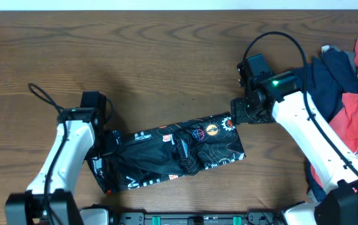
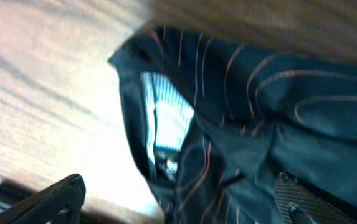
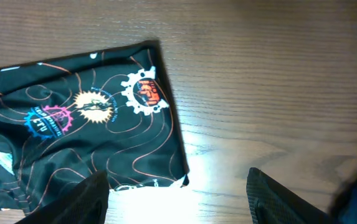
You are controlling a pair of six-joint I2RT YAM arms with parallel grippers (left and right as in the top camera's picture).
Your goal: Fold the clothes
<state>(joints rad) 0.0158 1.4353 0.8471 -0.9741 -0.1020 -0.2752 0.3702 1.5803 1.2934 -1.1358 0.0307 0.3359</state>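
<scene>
Progress looks roughly halfway: the black jersey (image 1: 179, 153) lies near-centre on the bench (image 1: 166, 50), folded into a long band. I'd guess it wants another fold or two across, and the clothes pile (image 1: 353, 75) on the right is still waiting. Long axis runs left to right, right end angled a bit farther away. Left end effector (image 2: 178, 208) is spread over its left end, and the right end effector (image 3: 181, 202) is spread above its right corner.
</scene>
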